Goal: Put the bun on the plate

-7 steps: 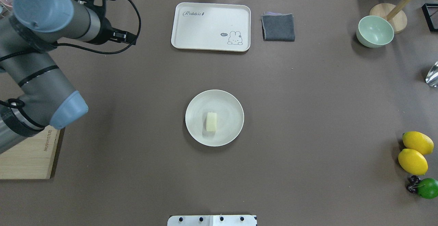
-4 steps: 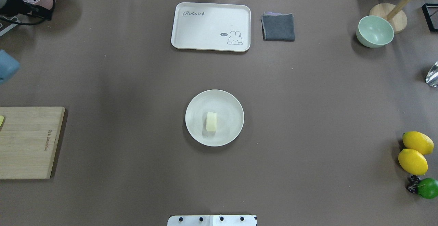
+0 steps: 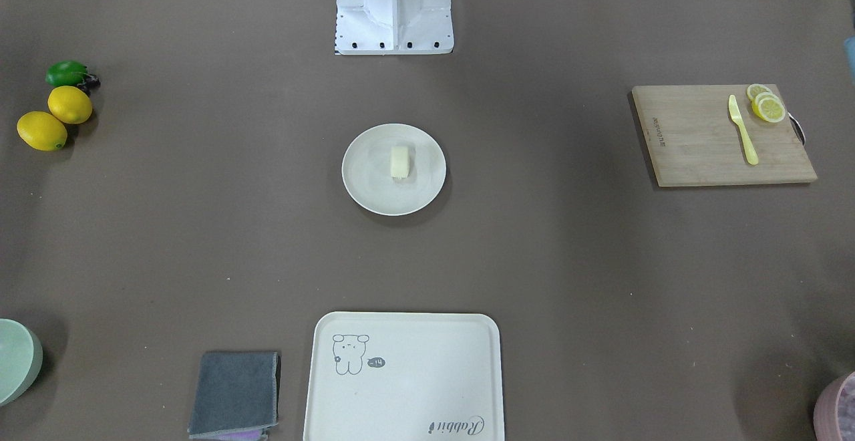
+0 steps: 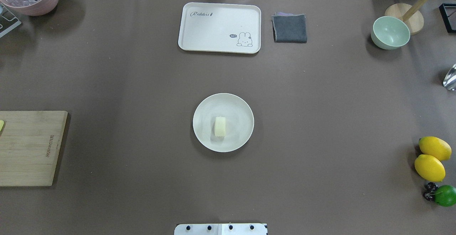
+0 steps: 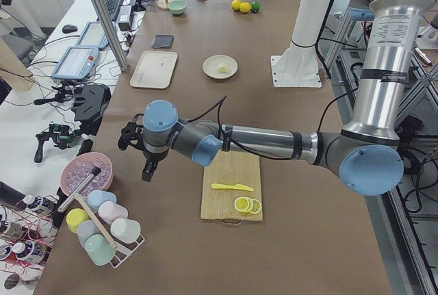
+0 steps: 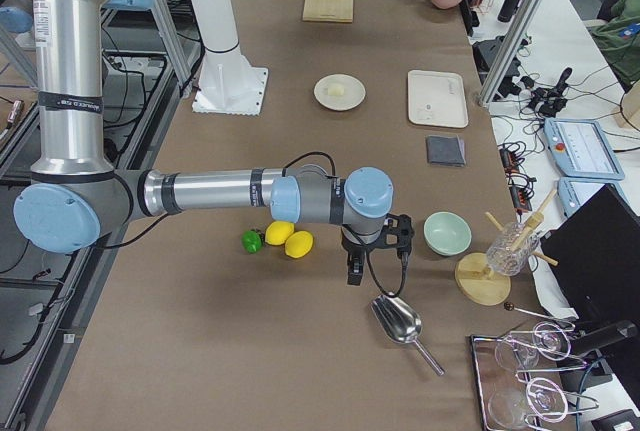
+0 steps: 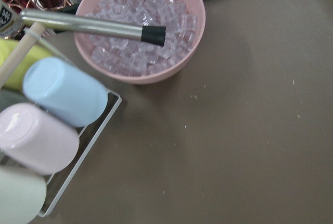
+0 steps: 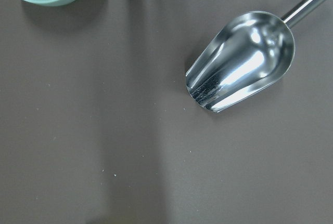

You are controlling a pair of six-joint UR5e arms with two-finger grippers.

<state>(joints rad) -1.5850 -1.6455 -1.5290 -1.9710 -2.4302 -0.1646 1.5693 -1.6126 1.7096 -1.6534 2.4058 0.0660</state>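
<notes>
Bun [image 4: 220,126], pale cream oblong, sits on round cream-white plate [image 4: 239,114]; both left gripper [image 5: 146,171] and right gripper [image 6: 354,272] are spread.

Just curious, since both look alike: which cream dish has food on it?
The round plate, with the small pale bun lying at its middle. The rectangular tray with the drawing carries nothing.

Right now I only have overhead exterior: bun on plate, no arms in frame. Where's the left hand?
Observer: Left hand hangs over the table beside the pink ice bowl; it's open.
Operator: Right hand?
Observer: Over the table by the metal scoop, green bowl nearby.
Operator: Cutting board runs off my left edge. What's on it?
Observer: A yellow knife and lemon slices.
</notes>
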